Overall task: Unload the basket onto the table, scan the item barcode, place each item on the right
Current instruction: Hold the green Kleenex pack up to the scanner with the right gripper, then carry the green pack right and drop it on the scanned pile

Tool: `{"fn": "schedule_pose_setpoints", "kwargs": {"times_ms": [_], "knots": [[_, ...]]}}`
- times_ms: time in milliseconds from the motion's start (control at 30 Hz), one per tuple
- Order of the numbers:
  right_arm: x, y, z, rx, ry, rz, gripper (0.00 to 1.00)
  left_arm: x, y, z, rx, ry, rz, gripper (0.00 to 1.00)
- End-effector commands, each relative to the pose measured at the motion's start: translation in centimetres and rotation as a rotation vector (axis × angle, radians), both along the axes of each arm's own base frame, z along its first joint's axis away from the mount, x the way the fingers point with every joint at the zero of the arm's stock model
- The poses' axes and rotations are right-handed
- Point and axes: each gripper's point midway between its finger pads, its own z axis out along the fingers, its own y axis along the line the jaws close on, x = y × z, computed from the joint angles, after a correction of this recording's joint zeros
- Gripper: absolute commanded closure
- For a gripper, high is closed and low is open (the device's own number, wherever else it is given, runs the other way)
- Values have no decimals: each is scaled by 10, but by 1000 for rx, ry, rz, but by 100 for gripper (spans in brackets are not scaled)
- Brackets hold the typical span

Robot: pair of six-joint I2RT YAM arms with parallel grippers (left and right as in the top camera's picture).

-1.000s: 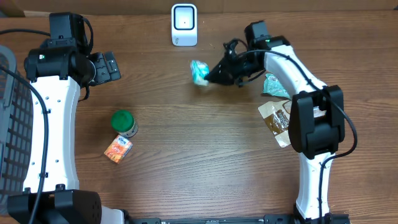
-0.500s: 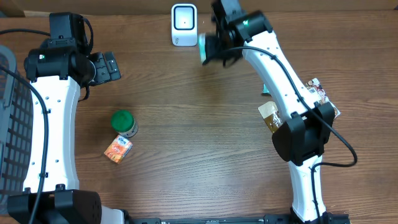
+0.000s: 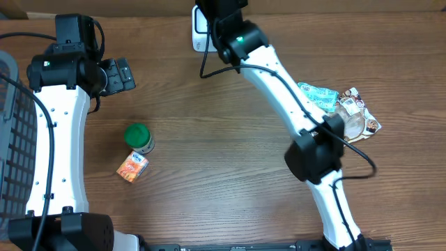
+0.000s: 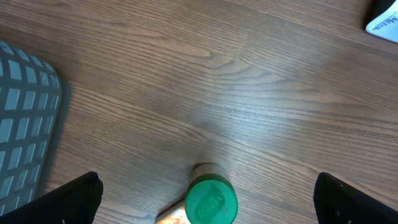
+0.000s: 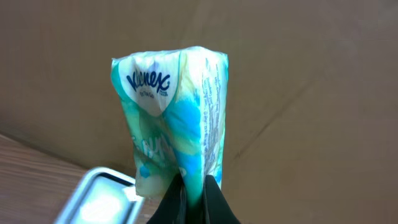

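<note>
We see a brown wooden table (image 3: pixel 209 181) from above, with two white robot arms reaching over it. The right arm (image 3: pixel 279 77) stretches diagonally to the far edge. The left arm (image 3: pixel 59 132) stands along the left side beside a grey mesh basket (image 3: pixel 10 139).

The left gripper (image 3: pixel 120 75) is released, its two dark fingers (image 4: pixel 78 196) spread wide and holding nothing.

The right gripper (image 5: pixel 194 200) is clenched on the bottom edge of a tissue pack (image 5: pixel 177 118), the item to scan. The pack stands upright, teal, blue and white, with a Kleenex logo near its top. It sits just above and beside the white scanner (image 5: pixel 102 200) at the table's far edge, with brown cardboard behind it.

Several crumpled snack packets (image 3: pixel 352 115) lie together at the right side.

Near the left arm, a green-capped bottle (image 3: pixel 139 137) stands just beside a small orange box (image 3: pixel 132 167).
</note>
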Motion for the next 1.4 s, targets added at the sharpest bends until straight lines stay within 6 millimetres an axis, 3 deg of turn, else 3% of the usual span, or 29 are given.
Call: {"fn": "schedule_pose_setpoints", "kwargs": {"times_ms": [0, 300, 833, 967, 1067, 1233, 1367], "knots": [[21, -7, -64, -290, 44, -9, 96, 1, -1, 12, 7, -31, -19, 0], [35, 2, -130, -497, 73, 36, 96, 1, -1, 12, 7, -31, -19, 0], [30, 3, -139, -524, 113, 45, 96, 1, -1, 12, 7, -31, -19, 0], [23, 7, -121, -475, 112, 46, 96, 2, -1, 12, 7, -31, -19, 0], [12, 10, -90, -322, 118, 57, 96, 2, -1, 12, 7, -31, -19, 0], [-33, 22, -33, -19, 234, 211, 96, 2, -1, 12, 7, -31, -19, 0], [-77, 13, 3, 258, 385, 255, 96, 1, -1, 12, 7, -31, -19, 0]]}}
